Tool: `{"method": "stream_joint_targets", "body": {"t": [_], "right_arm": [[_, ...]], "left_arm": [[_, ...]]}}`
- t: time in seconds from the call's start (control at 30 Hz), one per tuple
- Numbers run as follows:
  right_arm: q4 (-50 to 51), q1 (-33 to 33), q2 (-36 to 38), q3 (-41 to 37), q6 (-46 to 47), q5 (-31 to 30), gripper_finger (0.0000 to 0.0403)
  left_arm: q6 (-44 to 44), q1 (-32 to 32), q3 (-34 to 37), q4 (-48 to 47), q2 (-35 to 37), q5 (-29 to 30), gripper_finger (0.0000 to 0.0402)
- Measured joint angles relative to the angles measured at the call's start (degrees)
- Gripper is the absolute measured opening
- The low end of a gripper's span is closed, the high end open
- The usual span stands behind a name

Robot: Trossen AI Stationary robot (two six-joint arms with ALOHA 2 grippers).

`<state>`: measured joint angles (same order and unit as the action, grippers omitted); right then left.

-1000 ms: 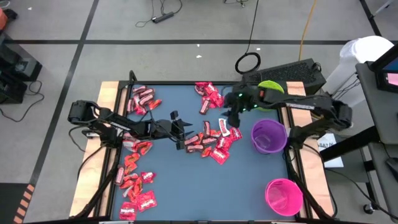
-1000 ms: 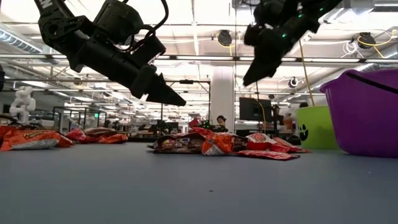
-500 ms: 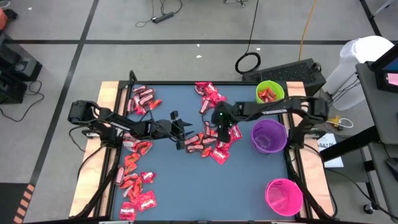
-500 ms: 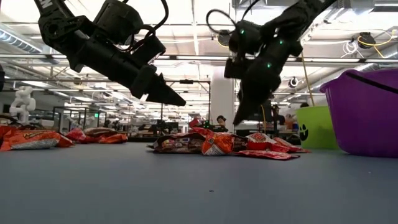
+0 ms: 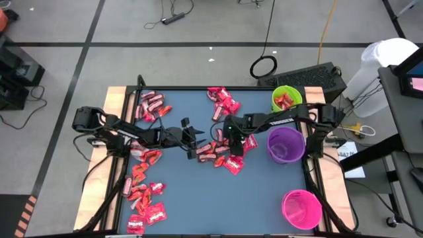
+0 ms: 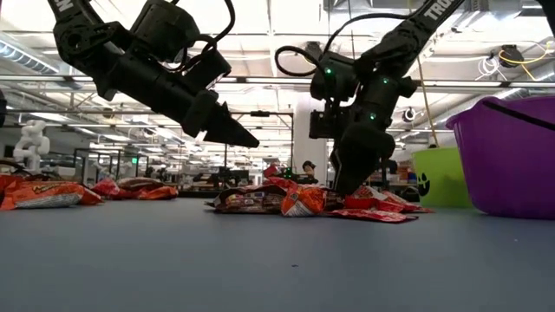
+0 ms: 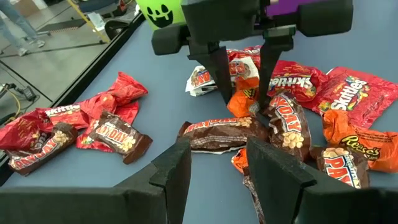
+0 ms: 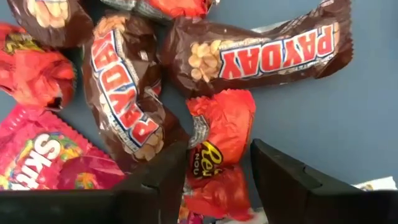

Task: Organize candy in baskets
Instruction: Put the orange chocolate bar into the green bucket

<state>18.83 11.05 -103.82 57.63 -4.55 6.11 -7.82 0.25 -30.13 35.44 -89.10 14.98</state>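
Swinging away from the green basket (image 5: pixel 286 98) at two o'clock, the right gripper (image 5: pixel 233 141) has dropped onto the central heap of candy (image 5: pixel 228 153) near the middle of the table (image 5: pixel 264 198), its fingers now parted on either side of an orange peanut-butter-cup packet (image 8: pixel 214 152) without yet pinching it; the wrist view shows the packet sitting between the dark tips, beside two brown nut bars. Left gripper (image 5: pixel 192 137), unmoved, hangs above the mat at about nine o'clock of that heap, fingers apart and empty, apparently waiting so the two arms do not crowd one pile. Red packets already lie in the green basket, which suggests sorting by kind. Purple basket (image 5: pixel 285 145) stands at three o'clock and pink basket (image 5: pixel 302 209) at five o'clock, both apparently empty. More candy lies in clusters at eleven o'clock (image 5: pixel 151 106), twelve o'clock (image 5: pixel 223 100) and seven o'clock (image 5: pixel 143 197), so most of the job seems ahead.
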Motion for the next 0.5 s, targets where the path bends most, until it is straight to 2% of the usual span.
{"method": "stream_joint_targets", "body": {"t": [0.33, 0.5], "right_arm": [[0.2, 0.0, 0.0, 0.0, -1.1, -0.2, 0.0081], [0.5, 0.0, 0.7, 0.0, -1.5, -0.4, 0.0065]], "left_arm": [[0.0, 0.0, 0.0, 0.0, 0.0, 0.0, 0.0162], [0.0, 0.0, 0.0, 0.0, 0.0, 0.0, 0.0162]]}}
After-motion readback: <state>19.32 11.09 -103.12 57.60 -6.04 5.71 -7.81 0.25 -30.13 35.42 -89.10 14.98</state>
